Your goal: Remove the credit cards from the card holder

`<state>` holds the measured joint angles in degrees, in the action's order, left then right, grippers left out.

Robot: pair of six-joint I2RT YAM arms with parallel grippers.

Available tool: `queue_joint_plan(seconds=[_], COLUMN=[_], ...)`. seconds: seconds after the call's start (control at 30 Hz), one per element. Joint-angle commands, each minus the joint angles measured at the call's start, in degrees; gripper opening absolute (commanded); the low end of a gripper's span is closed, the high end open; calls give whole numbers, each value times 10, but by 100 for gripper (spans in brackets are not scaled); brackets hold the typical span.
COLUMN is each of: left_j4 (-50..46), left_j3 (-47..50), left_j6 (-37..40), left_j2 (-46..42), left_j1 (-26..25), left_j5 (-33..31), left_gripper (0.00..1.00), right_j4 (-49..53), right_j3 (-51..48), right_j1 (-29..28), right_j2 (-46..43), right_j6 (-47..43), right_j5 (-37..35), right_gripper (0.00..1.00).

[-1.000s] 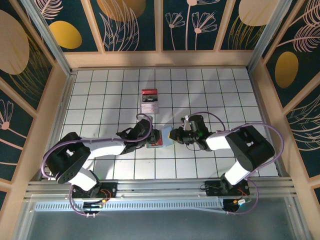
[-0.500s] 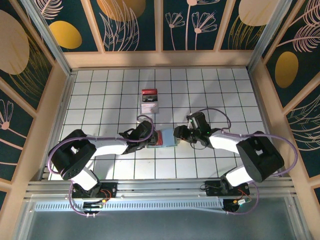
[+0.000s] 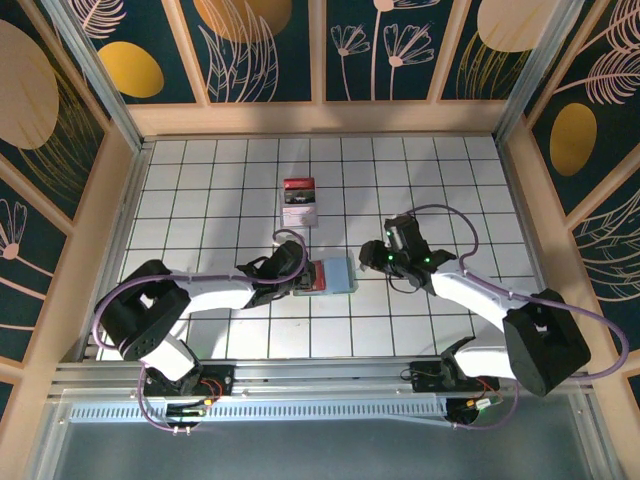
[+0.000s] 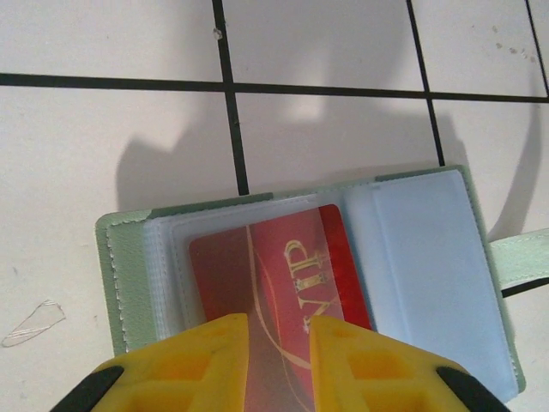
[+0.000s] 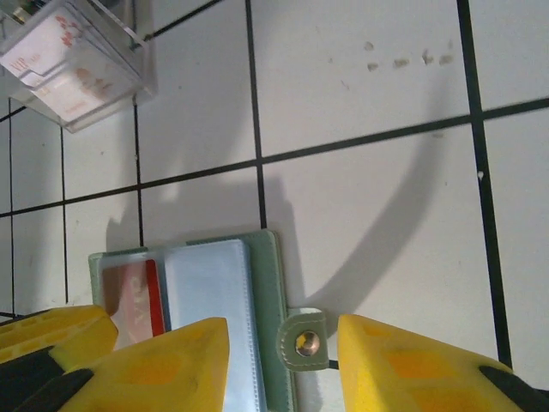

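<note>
Pulling away over the last second, the right gripper (image 5: 281, 326) is no longer at the right edge of the card holder (image 3: 330, 276). It now hangs clear of it at about 3 o'clock, its yellow fingers part open and holding nothing. From the right wrist, the holder's pale green snap tab (image 5: 302, 341) shows in the gap between those fingers. The holder has kept its place near the middle of the table (image 3: 200, 200), lying open and flat with its blue-grey leaf toward 3 o'clock. The left gripper (image 4: 276, 330) also stays where it was, reaching in from 9 o'clock over the left leaf. Its fingers stand a little apart, and the red card (image 4: 274, 257) with gold VIP lettering lies flat in its clear sleeve beneath that gap. I cannot tell whether the tips press on it.

A red-topped block (image 3: 299, 202) with a clear base stands well apart at the holder's 12 o'clock. White tiles with black lines cover the table. Wooden walls (image 3: 320, 118) frame it, their dark teal panels (image 3: 260, 50) painted with gold ovals and pale leaves. A metal rail (image 3: 320, 375) runs along the 6 o'clock edge.
</note>
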<state>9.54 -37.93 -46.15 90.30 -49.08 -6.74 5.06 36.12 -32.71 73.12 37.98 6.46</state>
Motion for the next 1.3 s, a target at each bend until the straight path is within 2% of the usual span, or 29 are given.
queue_joint_plan(seconds=[0.0,0.23,0.43,0.8,1.27], left_j4=[-19,-42,-14,2,-1], left_j3=[-8,11,22,20,22], left_j6=[-11,-42,-58,-58,-65], left_j2=[-28,-65,-53,-16,9], left_j1=[-1,-1,-1,-1,-1], left_j5=[-22,-76,-63,-58,-51], left_gripper=[26,23,20,14,6], right_j4=[4,-60,-95,-126,-136], right_j3=[26,52,69,69,59], right_j1=[-28,-64,-80,-80,-79], right_j2=[2,70,142,204,203], right_j6=[-3,13,23,34,34], right_j5=[5,96,146,181,186], right_gripper=[35,29,25,23,25])
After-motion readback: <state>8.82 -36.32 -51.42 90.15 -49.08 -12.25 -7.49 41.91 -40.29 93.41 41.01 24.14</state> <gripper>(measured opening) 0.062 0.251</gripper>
